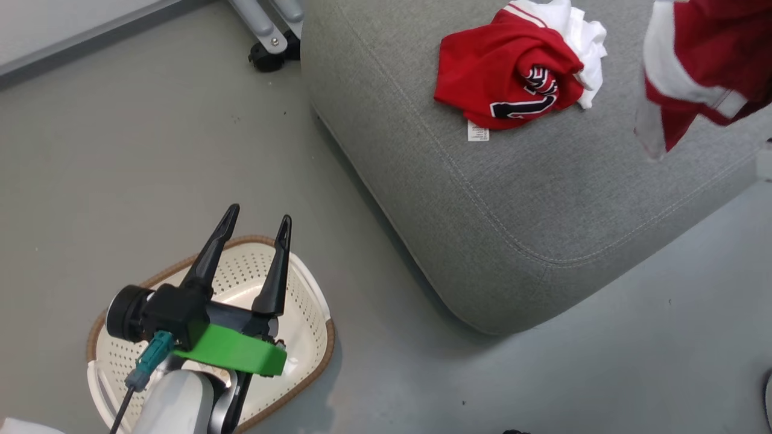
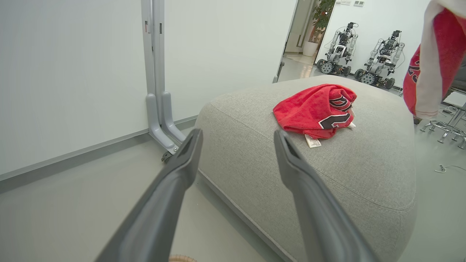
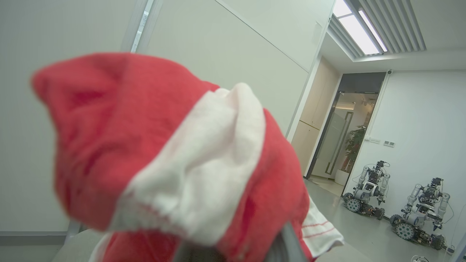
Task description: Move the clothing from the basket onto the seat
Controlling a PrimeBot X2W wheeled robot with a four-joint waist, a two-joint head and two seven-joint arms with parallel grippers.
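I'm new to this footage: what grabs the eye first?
A crumpled red garment with lettering lies on the grey seat, upper middle of the head view. A second red garment hangs in the air at upper right. At lower left, the left gripper, jaws open, hovers over the white basket.

I counted two red garments: crumpled garment [image 1: 506, 66] and hanging garment [image 1: 705, 54]. Noted one white tag [image 1: 477, 131]. One basket [image 1: 304, 289]. One seat [image 1: 482, 199]. Saw one left gripper [image 1: 258, 213] with two dark fingers [image 1: 211, 253]. In background I tallied two parked robots: first robot [image 2: 338, 47], second robot [image 2: 382, 58]. One potted plant [image 2: 322, 14]. Two grey stand legs [image 2: 152, 116] were by wall, one black castor [image 1: 265, 60] under them.
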